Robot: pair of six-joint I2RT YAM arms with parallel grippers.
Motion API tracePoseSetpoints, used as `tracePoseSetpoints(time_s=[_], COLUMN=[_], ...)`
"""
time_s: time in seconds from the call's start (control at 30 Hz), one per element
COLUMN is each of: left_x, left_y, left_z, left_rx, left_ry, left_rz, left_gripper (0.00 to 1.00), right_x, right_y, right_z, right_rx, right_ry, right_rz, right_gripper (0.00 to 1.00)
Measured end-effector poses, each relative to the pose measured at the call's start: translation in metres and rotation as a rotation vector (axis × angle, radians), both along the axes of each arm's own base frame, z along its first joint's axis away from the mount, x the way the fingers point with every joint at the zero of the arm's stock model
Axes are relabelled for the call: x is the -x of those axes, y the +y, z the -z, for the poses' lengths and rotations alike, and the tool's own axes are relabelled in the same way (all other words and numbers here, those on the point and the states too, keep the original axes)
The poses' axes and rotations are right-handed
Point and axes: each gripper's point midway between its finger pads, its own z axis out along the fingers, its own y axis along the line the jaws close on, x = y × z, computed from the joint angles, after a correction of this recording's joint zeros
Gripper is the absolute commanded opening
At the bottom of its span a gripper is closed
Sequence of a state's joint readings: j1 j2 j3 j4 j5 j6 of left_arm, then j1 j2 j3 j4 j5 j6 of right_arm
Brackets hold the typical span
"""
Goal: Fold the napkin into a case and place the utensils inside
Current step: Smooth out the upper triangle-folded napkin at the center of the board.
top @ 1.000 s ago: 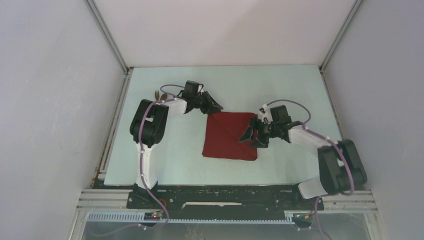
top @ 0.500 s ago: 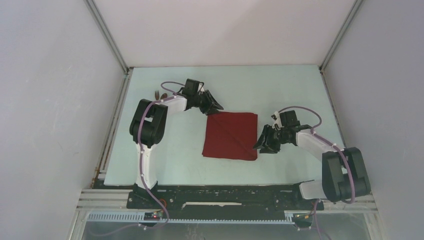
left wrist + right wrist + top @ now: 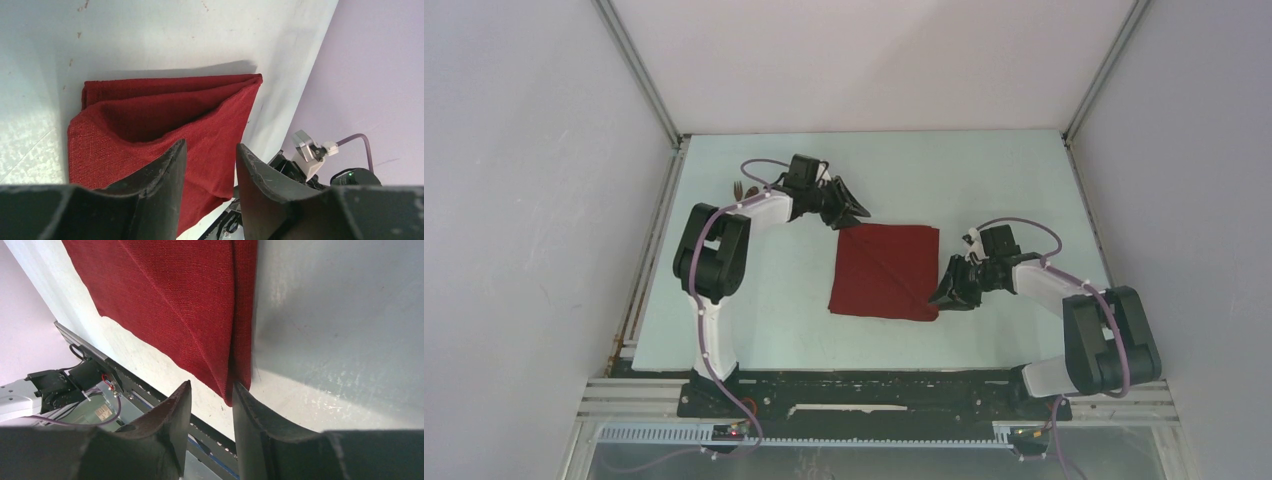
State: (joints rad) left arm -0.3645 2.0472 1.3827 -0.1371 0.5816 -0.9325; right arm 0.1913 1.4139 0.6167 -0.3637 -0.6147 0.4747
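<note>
Table (image 3: 764,300) first: it is pale, and your napkin (image 3: 886,272) lies flat on it as a dark red folded square with a diagonal fold line. Your left gripper (image 3: 856,213) sits at the napkin's far left corner, jaws parted with nothing clamped between them. Your right gripper (image 3: 940,295) sits at the napkin's near right corner, jaws also apart; the corner's tip reaches into the gap but is not pinched. The utensils (image 3: 744,188) lie well to the left of the napkin, beyond its far edge.
</note>
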Motion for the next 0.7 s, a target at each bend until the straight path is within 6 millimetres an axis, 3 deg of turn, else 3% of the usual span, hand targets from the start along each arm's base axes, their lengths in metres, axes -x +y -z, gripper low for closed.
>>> tracePoseSetpoints(time_s=[0.2, 0.43, 0.57, 0.7], left_x=[0.011, 0.021, 0.020, 0.018], left_y=[0.005, 0.010, 0.011, 0.011], left_z=[0.013, 0.020, 0.020, 0.019], left_rx=[-0.019, -0.044, -0.050, -0.054], left_ry=[0.035, 0.062, 0.057, 0.055], left_rz=[0.004, -0.001, -0.004, -0.009], left_gripper=[0.43, 0.42, 0.40, 0.39], right_x=[-0.001, 0.004, 0.010, 0.011], right_y=[0.003, 0.008, 0.009, 0.009], right_z=[-0.004, 0.000, 0.005, 0.005], right_rx=[-0.008, -0.028, -0.032, -0.034], right_ry=[-0.018, 0.000, 0.026, 0.030], right_rz=[-0.007, -0.002, 0.011, 0.017], right_gripper=[0.23, 0.19, 0.34, 0.38])
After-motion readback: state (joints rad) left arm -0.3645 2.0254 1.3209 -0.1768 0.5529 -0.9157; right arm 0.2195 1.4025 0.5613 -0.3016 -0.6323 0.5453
